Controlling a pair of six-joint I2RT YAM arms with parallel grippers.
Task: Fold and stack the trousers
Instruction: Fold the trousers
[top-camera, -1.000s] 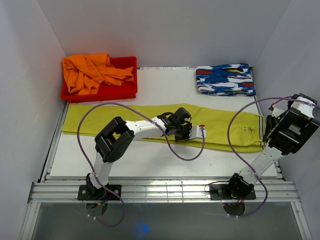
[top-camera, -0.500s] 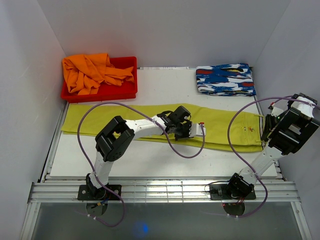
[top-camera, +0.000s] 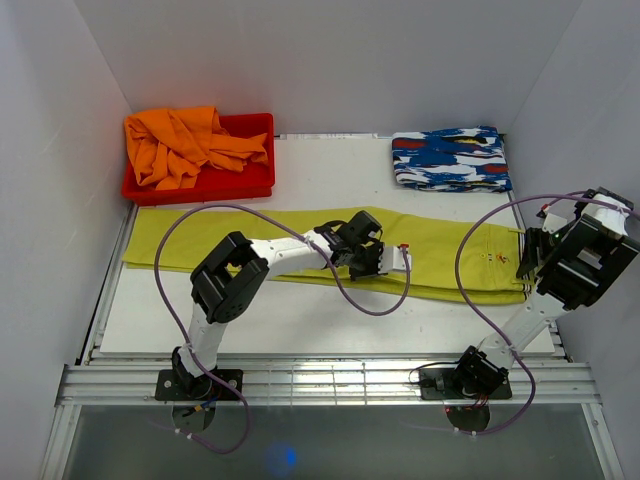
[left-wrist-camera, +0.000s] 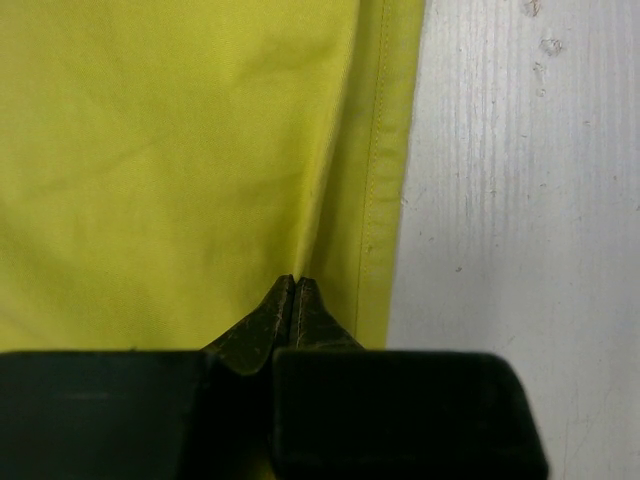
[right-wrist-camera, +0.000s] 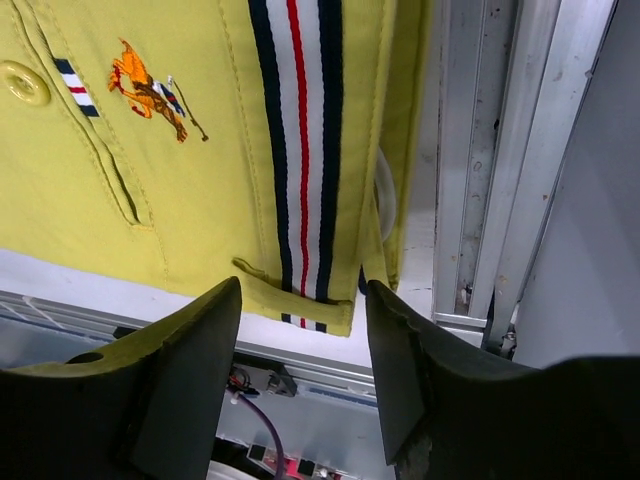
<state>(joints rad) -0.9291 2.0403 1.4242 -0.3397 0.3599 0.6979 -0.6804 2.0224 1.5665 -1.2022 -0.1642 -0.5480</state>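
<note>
Trousers (top-camera: 440, 250) lie flat along the desk (top-camera: 300, 310), with the left hand (top-camera: 372, 262) at their near edge mid-length and the right hand (top-camera: 527, 262) at the waistband end. Left wrist view: fingertips (left-wrist-camera: 280, 310) pressed together, nipping a ridge of cloth near the seam. Right wrist view: fingers (right-wrist-camera: 180, 370) apart, straddling the striped waistband (right-wrist-camera: 300, 150) at its near corner.

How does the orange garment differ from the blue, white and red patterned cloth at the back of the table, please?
The orange garment lies crumpled in a red bin; the patterned cloth is folded flat on the table. The orange garment is plain, the patterned cloth multicoloured. Both lie beyond the trousers.
</note>
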